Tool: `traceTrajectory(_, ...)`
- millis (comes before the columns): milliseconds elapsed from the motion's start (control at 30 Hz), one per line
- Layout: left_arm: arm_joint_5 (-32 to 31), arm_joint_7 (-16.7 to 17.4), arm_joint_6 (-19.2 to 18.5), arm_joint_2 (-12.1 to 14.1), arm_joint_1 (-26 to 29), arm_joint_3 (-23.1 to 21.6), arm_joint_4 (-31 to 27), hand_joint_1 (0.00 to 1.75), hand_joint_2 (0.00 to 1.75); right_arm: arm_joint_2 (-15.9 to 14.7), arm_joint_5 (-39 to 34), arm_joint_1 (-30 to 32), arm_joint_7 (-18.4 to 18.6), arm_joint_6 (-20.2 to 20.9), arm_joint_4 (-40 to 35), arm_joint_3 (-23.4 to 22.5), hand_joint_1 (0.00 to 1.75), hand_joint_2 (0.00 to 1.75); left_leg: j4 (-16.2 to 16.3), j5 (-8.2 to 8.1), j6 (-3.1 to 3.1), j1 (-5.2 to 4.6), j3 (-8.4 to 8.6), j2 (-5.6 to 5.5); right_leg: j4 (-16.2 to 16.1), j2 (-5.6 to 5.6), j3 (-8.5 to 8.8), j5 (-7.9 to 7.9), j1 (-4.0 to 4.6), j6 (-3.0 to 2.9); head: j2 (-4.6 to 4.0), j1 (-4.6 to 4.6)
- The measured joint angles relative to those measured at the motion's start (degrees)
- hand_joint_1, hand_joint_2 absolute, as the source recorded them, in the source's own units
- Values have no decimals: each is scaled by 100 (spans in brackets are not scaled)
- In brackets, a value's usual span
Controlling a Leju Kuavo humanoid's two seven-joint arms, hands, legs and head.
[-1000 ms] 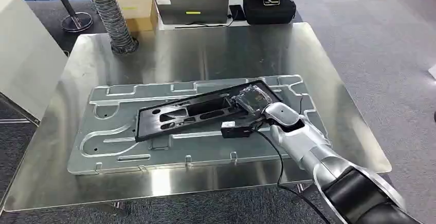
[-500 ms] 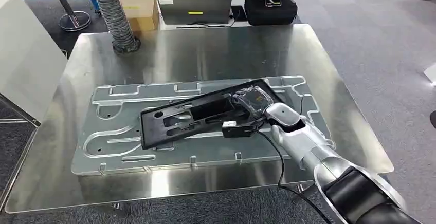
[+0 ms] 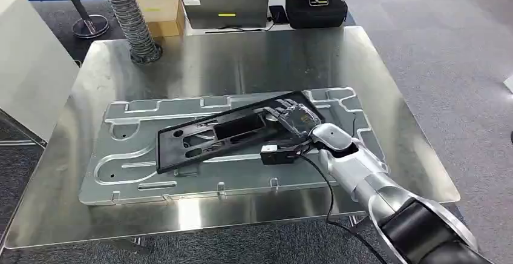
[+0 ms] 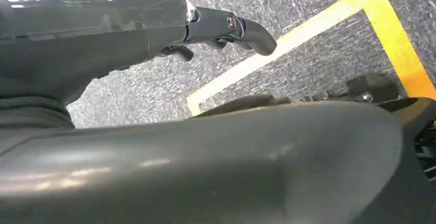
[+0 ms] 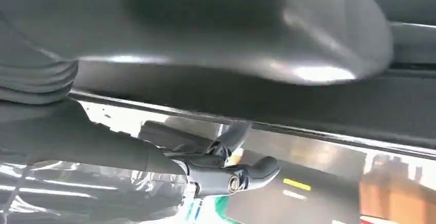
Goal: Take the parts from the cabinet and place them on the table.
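Note:
A long black plastic part (image 3: 224, 132) with several cut-outs lies slanted across a silver stamped metal plate (image 3: 130, 155) on the steel table (image 3: 242, 58). My right hand (image 3: 294, 117) holds the part's right end, its fingers (image 3: 289, 111) laid over the top. In the right wrist view the part's dark edge (image 5: 288, 108) runs between the thick thumb and the darker fingers (image 5: 231, 178). My left hand (image 4: 221, 29) hangs beside my body above grey carpet with a yellow line and holds nothing.
At the table's far edge stand a grey corrugated hose (image 3: 133, 25), a cardboard box (image 3: 162, 11), a laptop (image 3: 224, 6) and a black case (image 3: 316, 6). A white cabinet (image 3: 30, 64) is at the left. A black cable (image 3: 323, 182) hangs off my right wrist.
The view swayed right and came back. The black part's right end has shifted a little left and away, and my right hand's fingers now show more plainly over it.

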Motion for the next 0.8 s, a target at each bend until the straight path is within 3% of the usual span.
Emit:
traceTrajectory(33,11,-62,-18,-2,-18,7,0,0,0,7,35,-49,44,11,-2,0,0,0,249,-215,-10,-8,-94,7,-9,1,-16,18,-3,-34,0,-2)
traceTrajectory(100,24,-71,-44,-15,-101,26,0,0,0,20,64,-179,109,150,-50,4,0,0,1134,-704,-38,6,-455,8,-5,0,-66,46,12,-66,0,-2)
traceTrajectory(133,24,-60,-50,-22,-145,35,0,0,0,20,64,-236,123,210,-77,4,0,0,1527,-865,-49,6,-611,9,-1,-3,-90,61,21,-69,0,-2)
traceTrajectory(167,24,-55,-52,-26,-175,44,0,0,0,20,64,-269,131,245,-98,4,0,0,1741,-908,-55,6,-676,9,7,-5,-108,80,29,-67,0,-2)
traceTrajectory(200,22,-55,-52,-31,-192,50,0,0,0,20,64,-279,140,262,-118,7,0,0,1650,-813,-51,6,-590,9,14,-12,-118,90,34,-60,0,-2)
traceTrajectory(233,11,-5,-57,-31,-202,57,0,0,0,17,50,-279,151,321,-142,7,0,0,1284,-613,-40,5,-368,9,27,-12,-130,99,34,-51,0,-2)
traceTrajectory(300,-24,163,-85,-26,-178,81,0,0,0,17,0,-236,162,325,-162,2,0,0,195,-172,-5,7,259,11,74,-10,-156,111,33,-30,0,-2)
traceTrajectory(333,-31,165,-98,-22,-155,81,0,0,0,17,0,-182,151,242,-162,0,0,0,-64,-274,24,0,380,7,91,-8,-182,124,49,0,0,-2)
traceTrajectory(467,-33,163,-103,-11,-45,85,0,0,0,17,29,21,103,65,-123,-4,0,0,-52,-112,152,-54,282,2,83,1,-249,240,39,161,0,-2)
traceTrajectory(500,-31,163,-109,-19,-21,87,0,0,0,15,29,40,103,63,-111,-7,0,0,-111,-37,203,-7,263,22,116,9,-287,206,23,187,0,0)
traceTrajectory(533,-33,163,-114,-17,-27,87,0,0,0,11,31,45,101,61,-90,-15,0,0,-118,10,236,-13,211,32,255,8,-345,-12,15,222,0,0)
traceTrajectory(567,-33,161,-114,-18,-35,87,0,0,0,11,29,42,101,61,-83,-22,0,0,-116,62,270,-11,143,35,602,9,-481,-335,4,250,0,0)
traceTrajectory(633,-44,161,-118,-18,-34,87,0,0,0,11,29,60,96,57,-63,-31,0,0,-112,149,279,-19,14,35,1489,10,-758,-873,-18,299,0,0)
traceTrajectory(667,-46,161,-116,-17,-30,87,0,0,0,11,29,78,96,59,-48,-31,0,0,-103,199,275,-20,-58,35,1818,10,-826,-991,-21,309,0,0)
traceTrajectory(700,-46,161,-116,-15,-29,87,0,0,0,11,29,94,96,57,-37,-31,0,0,-95,244,268,-20,-128,33,1894,9,-776,-949,-21,311,0,0)
traceTrajectory(733,-46,161,-116,-15,-30,87,0,0,0,11,29,96,96,57,-24,-33,0,0,-83,288,260,-20,-200,32,1710,10,-594,-796,-21,298,0,0)
traceTrajectory(800,-46,161,-116,-15,-32,87,0,0,0,11,29,74,96,55,-22,-42,0,0,-63,372,234,-33,-310,28,800,11,58,-451,-11,232,0,0)
